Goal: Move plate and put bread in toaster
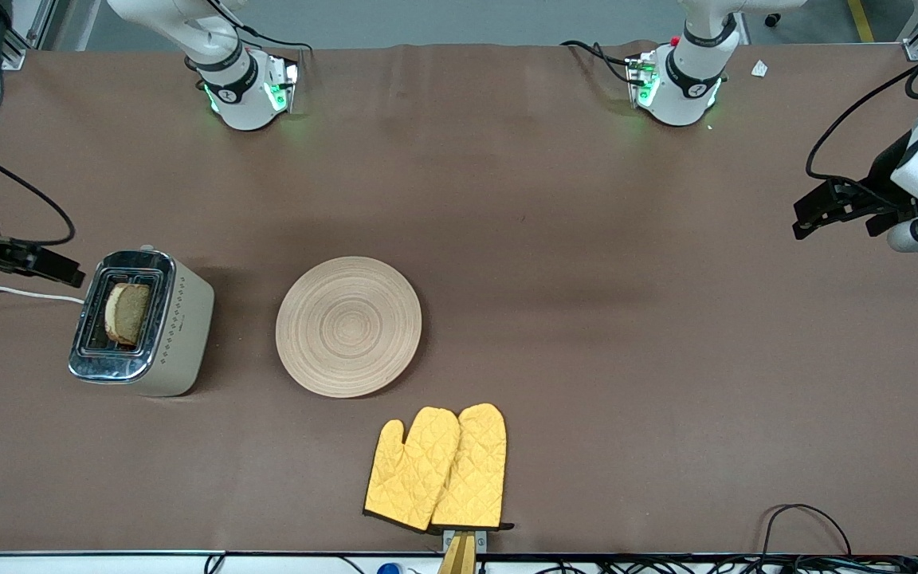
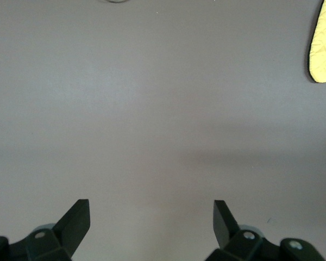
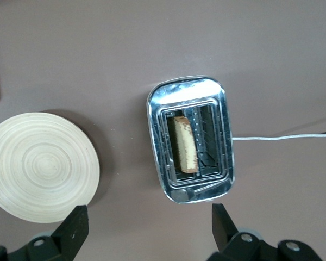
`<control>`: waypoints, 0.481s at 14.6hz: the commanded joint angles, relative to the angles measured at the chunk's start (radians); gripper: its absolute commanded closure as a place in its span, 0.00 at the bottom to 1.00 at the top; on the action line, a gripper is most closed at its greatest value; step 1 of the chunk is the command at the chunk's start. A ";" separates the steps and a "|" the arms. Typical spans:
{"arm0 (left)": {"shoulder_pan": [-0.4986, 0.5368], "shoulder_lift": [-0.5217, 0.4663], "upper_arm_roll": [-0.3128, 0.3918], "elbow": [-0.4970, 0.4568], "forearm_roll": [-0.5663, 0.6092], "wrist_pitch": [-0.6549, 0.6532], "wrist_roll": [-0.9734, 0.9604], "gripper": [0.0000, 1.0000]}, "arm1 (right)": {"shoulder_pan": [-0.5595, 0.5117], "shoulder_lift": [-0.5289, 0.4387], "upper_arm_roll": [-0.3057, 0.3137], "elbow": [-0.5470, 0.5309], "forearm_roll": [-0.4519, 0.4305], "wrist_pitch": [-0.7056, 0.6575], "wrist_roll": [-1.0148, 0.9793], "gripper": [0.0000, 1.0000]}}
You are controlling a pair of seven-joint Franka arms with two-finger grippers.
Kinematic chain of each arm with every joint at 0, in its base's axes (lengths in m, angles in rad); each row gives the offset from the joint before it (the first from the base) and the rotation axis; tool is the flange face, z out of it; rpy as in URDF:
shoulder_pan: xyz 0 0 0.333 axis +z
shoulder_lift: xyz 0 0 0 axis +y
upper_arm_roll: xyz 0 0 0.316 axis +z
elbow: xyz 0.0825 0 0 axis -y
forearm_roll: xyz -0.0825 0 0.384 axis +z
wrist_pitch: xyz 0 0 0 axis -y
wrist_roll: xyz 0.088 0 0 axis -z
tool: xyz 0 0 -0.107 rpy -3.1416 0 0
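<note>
- Toaster (image 1: 143, 321): stands toward the right arm's end of the table, chrome top up, white cord (image 1: 17, 293) trailing off toward the table edge.
- Bread (image 1: 127, 312): the slice stands on edge inside one of the toaster's two slots, its upper crust showing above the slot; in the right wrist view it (image 3: 185, 143) fills one slot and the other is bare.
- Plate (image 1: 348, 325): lies flat on the table beside the toaster, apart from it, with nothing on it.
- Oven mitts (image 1: 438, 467): a yellow quilted pair, nearer to the front camera than the plate, not touching it.
- Right gripper (image 3: 150, 231): up in the air over the toaster, fingers spread wide, holding nothing.
- Left gripper (image 2: 150, 228): over bare table toward the left arm's end, well apart from every task object, fingers spread wide and empty; this arm waits.
- Step in hand, as a judgement: the bread is already in the toaster and the plate is set aside, so both parts of the task appear done.
- Next move, as a judgement: only lifting the right arm clear of the toaster without brushing the slice.
</note>
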 commanded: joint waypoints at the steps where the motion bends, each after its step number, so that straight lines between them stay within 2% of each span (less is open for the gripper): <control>1: -0.002 -0.004 0.000 -0.002 0.008 0.008 0.001 0.00 | -0.026 -0.041 0.011 -0.030 0.018 -0.014 -0.061 0.00; 2: -0.002 -0.004 0.000 -0.002 0.008 0.008 0.001 0.00 | -0.033 -0.061 0.010 -0.038 0.018 -0.029 -0.067 0.00; 7: 0.000 -0.007 0.000 -0.002 0.008 0.008 0.004 0.00 | -0.041 -0.191 0.011 -0.208 0.020 0.003 -0.070 0.00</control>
